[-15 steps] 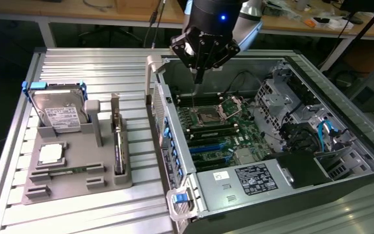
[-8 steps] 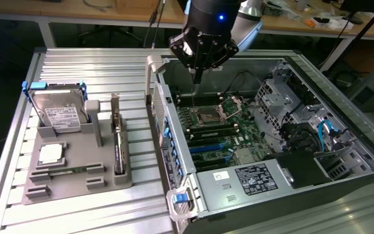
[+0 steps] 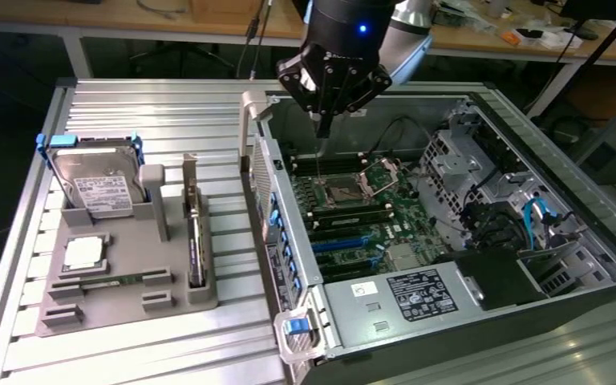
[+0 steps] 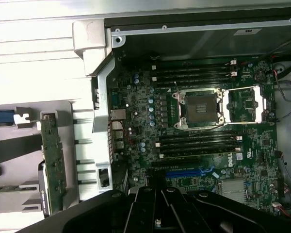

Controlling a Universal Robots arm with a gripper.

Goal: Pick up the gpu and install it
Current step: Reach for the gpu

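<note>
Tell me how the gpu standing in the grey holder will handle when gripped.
The gpu is a thin card standing on edge in the grey holder, so it likely stays stiff but could tip if nudged sideways. Its exposed green board looks easily damaged.

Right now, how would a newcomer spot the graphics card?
Find the grey tray on the exterior view's left of the open computer case. The gpu stands on edge along the tray's side nearest the case: a long thin card with a silvery bracket, unlike the blue-railed hard drive.
</note>
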